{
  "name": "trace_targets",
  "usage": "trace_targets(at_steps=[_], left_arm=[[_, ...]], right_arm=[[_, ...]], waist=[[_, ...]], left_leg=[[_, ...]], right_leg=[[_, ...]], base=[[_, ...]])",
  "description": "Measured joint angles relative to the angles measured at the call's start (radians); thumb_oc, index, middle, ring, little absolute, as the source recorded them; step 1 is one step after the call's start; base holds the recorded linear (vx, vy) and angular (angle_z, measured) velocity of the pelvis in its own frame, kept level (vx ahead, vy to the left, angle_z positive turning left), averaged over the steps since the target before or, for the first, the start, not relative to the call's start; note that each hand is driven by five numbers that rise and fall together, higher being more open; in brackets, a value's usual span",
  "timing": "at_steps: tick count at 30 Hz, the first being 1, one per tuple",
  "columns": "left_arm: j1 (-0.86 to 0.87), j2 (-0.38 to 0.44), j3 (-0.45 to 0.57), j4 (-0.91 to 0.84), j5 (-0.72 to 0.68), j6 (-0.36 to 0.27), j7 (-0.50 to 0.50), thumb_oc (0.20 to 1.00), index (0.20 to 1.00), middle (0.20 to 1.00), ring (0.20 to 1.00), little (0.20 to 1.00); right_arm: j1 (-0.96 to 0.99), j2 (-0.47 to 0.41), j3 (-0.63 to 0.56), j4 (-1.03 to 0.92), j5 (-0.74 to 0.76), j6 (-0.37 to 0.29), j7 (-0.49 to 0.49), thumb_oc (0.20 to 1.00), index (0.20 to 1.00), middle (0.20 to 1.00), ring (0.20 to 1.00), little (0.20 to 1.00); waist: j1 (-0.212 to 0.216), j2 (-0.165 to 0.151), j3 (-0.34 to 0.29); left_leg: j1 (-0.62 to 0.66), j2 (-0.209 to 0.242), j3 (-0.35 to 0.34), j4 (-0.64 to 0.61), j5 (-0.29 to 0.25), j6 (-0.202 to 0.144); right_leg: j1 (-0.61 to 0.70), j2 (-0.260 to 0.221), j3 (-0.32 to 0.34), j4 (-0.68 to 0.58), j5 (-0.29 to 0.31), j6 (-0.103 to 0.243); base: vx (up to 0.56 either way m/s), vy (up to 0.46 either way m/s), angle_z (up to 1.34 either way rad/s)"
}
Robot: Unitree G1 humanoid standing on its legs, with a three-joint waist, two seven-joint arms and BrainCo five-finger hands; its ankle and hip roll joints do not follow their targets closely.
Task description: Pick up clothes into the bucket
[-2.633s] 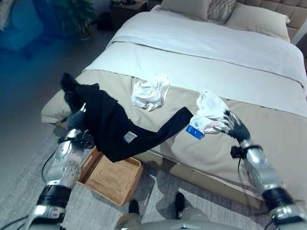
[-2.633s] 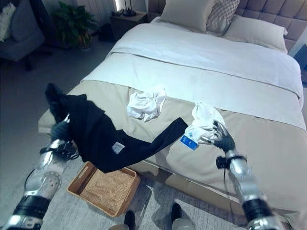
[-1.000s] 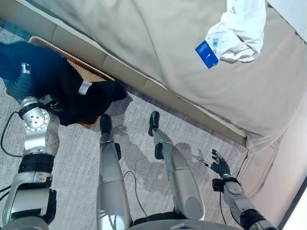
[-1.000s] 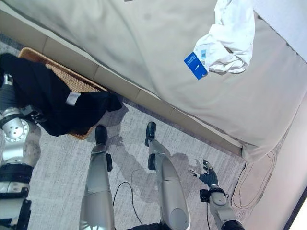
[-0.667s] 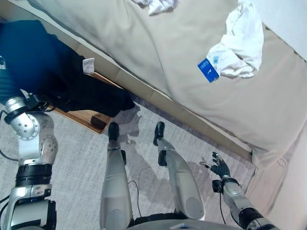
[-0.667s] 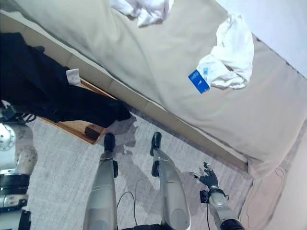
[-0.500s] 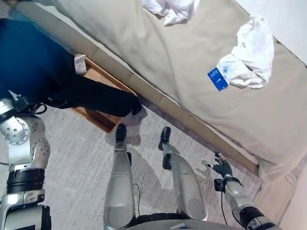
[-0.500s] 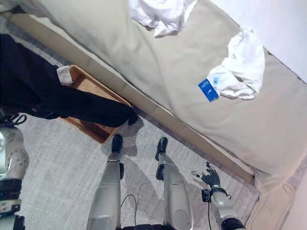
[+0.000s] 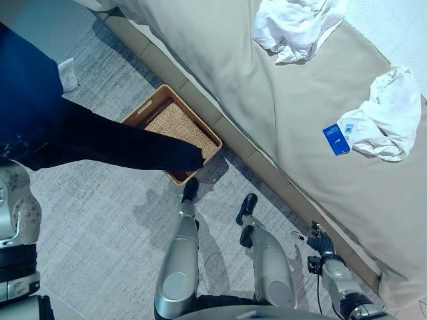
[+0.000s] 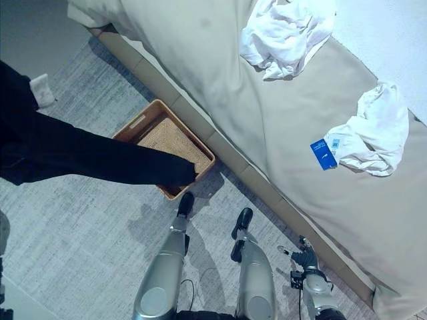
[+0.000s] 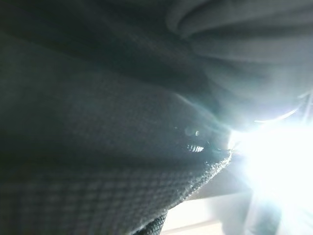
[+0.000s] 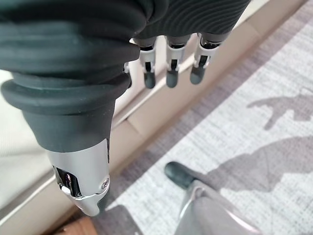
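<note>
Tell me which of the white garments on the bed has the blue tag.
The white garment nearer the right hand: a blue tag lies at its edge. The other white garment, farther up the bed, shows none.

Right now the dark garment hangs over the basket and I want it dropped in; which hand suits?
Left, probably: the dark garment hangs from its side, over the basket. The right hand hangs open, low beside the bed.

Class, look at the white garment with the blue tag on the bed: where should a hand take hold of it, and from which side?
Grip the raised bunched folds of the white garment above its blue tag, coming straight down from above: it lies crumpled on the flat bed, so those ridges probably pinch easily.
</note>
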Motion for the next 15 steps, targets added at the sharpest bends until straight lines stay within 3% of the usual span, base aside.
trace_targets(at_steps=[7, 15], left_arm=[[-0.067, 0.096, -0.011, 0.000, -0.001, -0.014, -0.005, 0.200, 0.200, 0.200, 0.200, 0.200], [-0.094, 0.111, -0.050, 0.004, -0.023, -0.014, -0.047, 0.200, 0.200, 0.200, 0.200, 0.200]], right_arm=[[0.000, 0.000, 0.002, 0.009, 0.000, 0.008, 0.002, 1.000, 1.000, 1.000, 1.000, 1.000], [0.000, 0.000, 0.004, 0.002, 0.000, 0.015, 0.004, 1.000, 1.000, 1.000, 1.000, 1.000]], waist=[[-0.017, 0.007, -0.003], [-0.027, 0.021, -0.006]], left_leg=[[0.015, 0.004, 0.003, -0.008, 0.000, -0.001], [0.016, 0.005, 0.015, -0.013, 0.000, 0.000]], right_leg=[[0.013, 0.003, 0.001, -0.007, 0.001, 0.000], [0.013, 0.003, 0.007, -0.021, 0.003, 0.000]], base=[[0.00, 0.001, 0.00], [0.00, 0.011, -0.02]])
